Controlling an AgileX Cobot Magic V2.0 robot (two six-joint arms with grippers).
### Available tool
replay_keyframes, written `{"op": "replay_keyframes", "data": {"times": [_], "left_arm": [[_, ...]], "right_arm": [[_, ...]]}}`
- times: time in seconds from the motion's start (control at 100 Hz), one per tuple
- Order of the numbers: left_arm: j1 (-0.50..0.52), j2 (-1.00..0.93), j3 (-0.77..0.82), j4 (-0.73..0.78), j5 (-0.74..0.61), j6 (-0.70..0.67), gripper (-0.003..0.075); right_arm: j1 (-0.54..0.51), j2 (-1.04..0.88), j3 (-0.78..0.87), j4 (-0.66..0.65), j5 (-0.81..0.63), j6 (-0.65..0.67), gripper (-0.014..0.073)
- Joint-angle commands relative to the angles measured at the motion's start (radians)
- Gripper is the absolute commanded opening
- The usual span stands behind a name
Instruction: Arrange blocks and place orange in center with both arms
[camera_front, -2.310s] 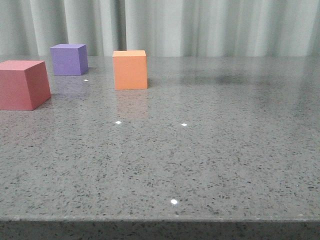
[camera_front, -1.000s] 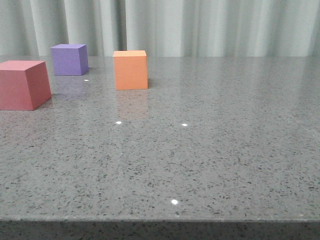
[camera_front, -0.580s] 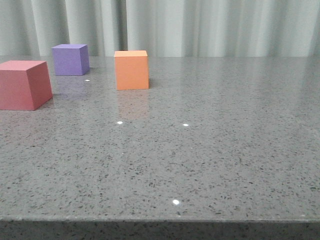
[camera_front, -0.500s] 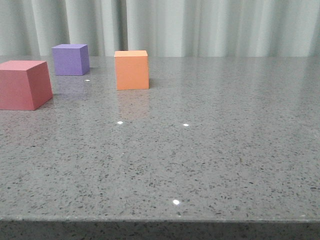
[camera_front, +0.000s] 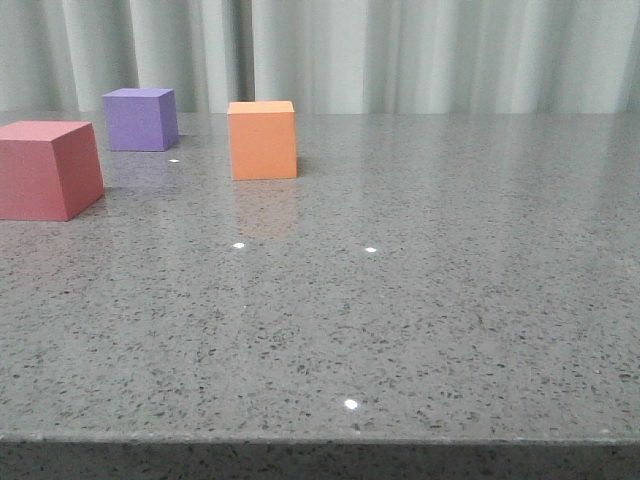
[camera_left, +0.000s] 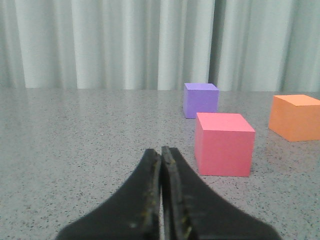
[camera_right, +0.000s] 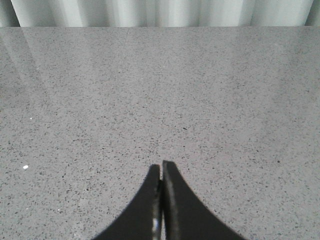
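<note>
In the front view the pinkish-red cube (camera_front: 48, 169) sits at the left, the purple cube (camera_front: 141, 119) behind it, and the orange cube (camera_front: 262, 139) to their right, all on the grey speckled table (camera_front: 400, 320). No gripper shows in the front view. In the left wrist view my left gripper (camera_left: 161, 149) is shut and empty, low over the table, short of the pinkish-red cube (camera_left: 223, 144); the purple cube (camera_left: 200, 100) and orange cube (camera_left: 296, 117) lie beyond. In the right wrist view my right gripper (camera_right: 161, 165) is shut and empty over bare table.
Pale pleated curtains (camera_front: 400, 50) hang behind the table's far edge. The table's front edge (camera_front: 320, 440) runs along the bottom of the front view. Small light reflections (camera_front: 370, 249) dot the glossy surface.
The three cubes stand where they were; the front view itself shifts by a few pixels. No gripper enters the front view.
</note>
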Motion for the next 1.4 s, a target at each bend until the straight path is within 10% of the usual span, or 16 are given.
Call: {"op": "replay_keyframes", "data": {"times": [0.0,0.72,1.39], "left_arm": [[0.003,-0.031,0.043,-0.001,-0.084,-0.009,-0.0019],[0.003,0.029,-0.159,-0.016,-0.026,-0.009,-0.0019],[0.003,0.701,-1.010,-0.018,0.793,-0.009,-0.0019]], "right_arm": [[-0.009,0.001,-0.027,-0.017,-0.077,-0.002,-0.0067],[-0.009,0.001,-0.027,-0.017,-0.078,-0.002,-0.0067],[-0.009,0.001,-0.027,-0.017,-0.078,-0.002,-0.0067]]}}
